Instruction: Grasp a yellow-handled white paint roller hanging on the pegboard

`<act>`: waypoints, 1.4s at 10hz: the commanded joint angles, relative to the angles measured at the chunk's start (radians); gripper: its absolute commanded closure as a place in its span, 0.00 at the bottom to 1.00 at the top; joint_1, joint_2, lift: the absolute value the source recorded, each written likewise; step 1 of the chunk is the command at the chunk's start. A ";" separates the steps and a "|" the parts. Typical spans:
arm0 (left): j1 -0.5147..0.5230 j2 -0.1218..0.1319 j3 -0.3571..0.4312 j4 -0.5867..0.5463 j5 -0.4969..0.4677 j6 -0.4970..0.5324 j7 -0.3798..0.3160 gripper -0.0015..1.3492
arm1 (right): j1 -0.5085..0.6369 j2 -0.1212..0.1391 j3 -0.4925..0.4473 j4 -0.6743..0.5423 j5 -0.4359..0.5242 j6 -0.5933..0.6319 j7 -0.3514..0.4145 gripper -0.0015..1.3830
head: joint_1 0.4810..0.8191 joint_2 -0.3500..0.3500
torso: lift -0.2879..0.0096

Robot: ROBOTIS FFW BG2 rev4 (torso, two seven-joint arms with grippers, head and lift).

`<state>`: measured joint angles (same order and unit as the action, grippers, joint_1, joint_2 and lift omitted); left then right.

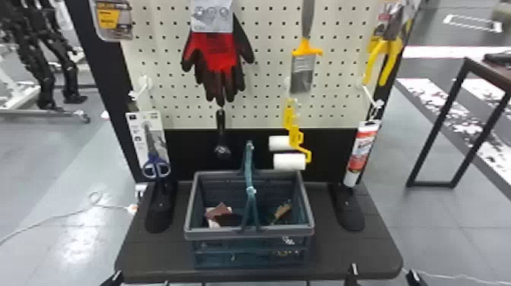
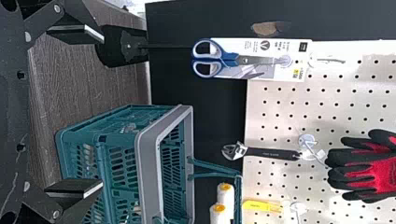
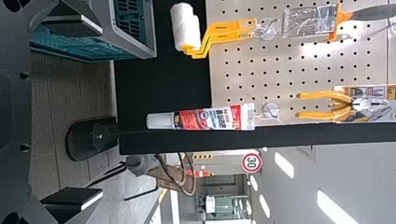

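The yellow-handled white paint roller [image 1: 289,161] hangs low on the pegboard [image 1: 266,76], right of centre, just above the basket's far rim. A second white roll [image 1: 279,143] sits right above it on the same hook. In the right wrist view the paint roller [image 3: 185,26] and its yellow handle [image 3: 229,31] lie well ahead of my right gripper [image 3: 100,109], which is open and holds nothing. The left wrist view catches the paint roller [image 2: 224,195] beyond the basket, with my left gripper [image 2: 100,109] open and far short of it. Both grippers sit low at the table's near edge.
A teal basket [image 1: 249,230] with a raised handle stands mid-table before the pegboard. Red-black gloves [image 1: 216,61], a brush [image 1: 303,64], yellow pliers [image 1: 382,57], scissors [image 1: 152,144], a wrench [image 1: 221,133] and a sealant tube [image 1: 361,152] hang around. Black stand feet [image 1: 348,207] flank the basket.
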<state>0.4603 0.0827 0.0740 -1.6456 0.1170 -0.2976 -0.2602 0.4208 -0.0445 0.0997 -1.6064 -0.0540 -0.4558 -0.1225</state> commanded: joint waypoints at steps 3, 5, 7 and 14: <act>-0.003 -0.003 0.000 0.004 0.001 0.000 -0.002 0.16 | 0.003 -0.002 0.000 -0.001 0.002 0.005 -0.002 0.07 | 0.20 0.50 | 0.63; -0.005 -0.003 0.001 0.006 0.000 0.002 -0.008 0.16 | 0.003 -0.005 0.000 -0.015 0.013 0.016 0.000 0.07 | 0.20 0.50 | 0.63; -0.002 -0.004 0.003 0.006 0.003 0.002 -0.010 0.16 | -0.013 -0.014 -0.006 -0.061 0.008 0.105 0.061 0.06 | 0.20 0.50 | 0.63; -0.014 -0.003 -0.007 0.017 0.009 0.018 -0.022 0.16 | -0.312 -0.023 -0.075 -0.007 -0.040 0.350 0.526 0.05 | 0.20 0.50 | 0.63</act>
<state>0.4504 0.0798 0.0689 -1.6314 0.1258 -0.2813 -0.2818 0.1406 -0.0673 0.0250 -1.6279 -0.0881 -0.1254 0.4014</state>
